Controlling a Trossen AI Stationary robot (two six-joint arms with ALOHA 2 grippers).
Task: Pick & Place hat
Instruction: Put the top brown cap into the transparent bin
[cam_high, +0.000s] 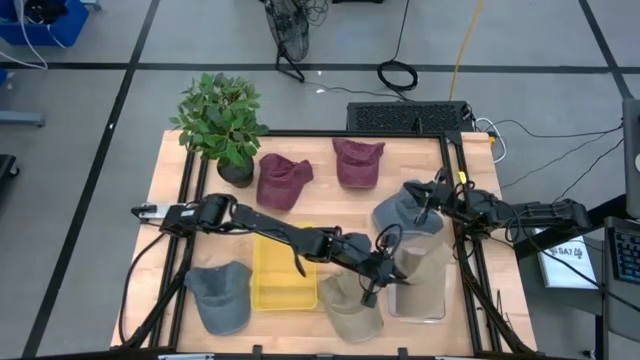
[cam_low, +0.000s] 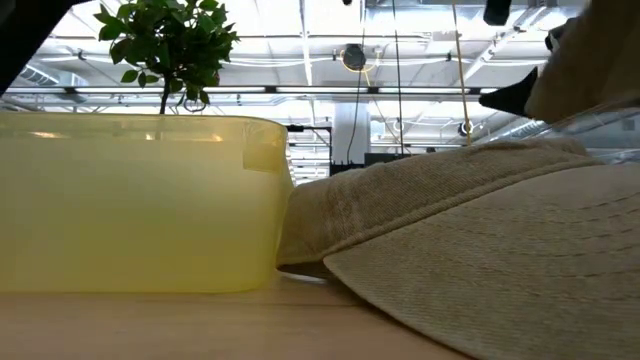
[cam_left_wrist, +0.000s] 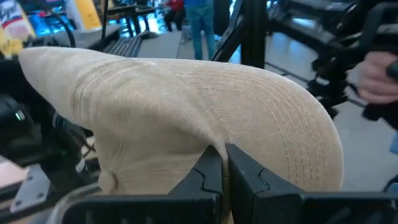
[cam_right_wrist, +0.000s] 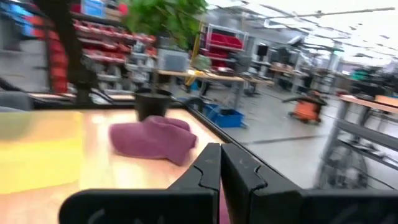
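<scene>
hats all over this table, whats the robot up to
The left gripper is shut on a beige hat, holding it over the clear bin at the table's front right. The right gripper, shut and empty, waits by the gray hat at the right edge. Two maroon hats lie near the potted plant, another gray one sits front left, an olive one lies beside the yellow bin.

Industrial workshop — red storage racks (cam_right_wrist: 93, 34), workbenches (cam_right_wrist: 205, 78), cables (cam_high: 400, 72) on concrete floor.
</scene>
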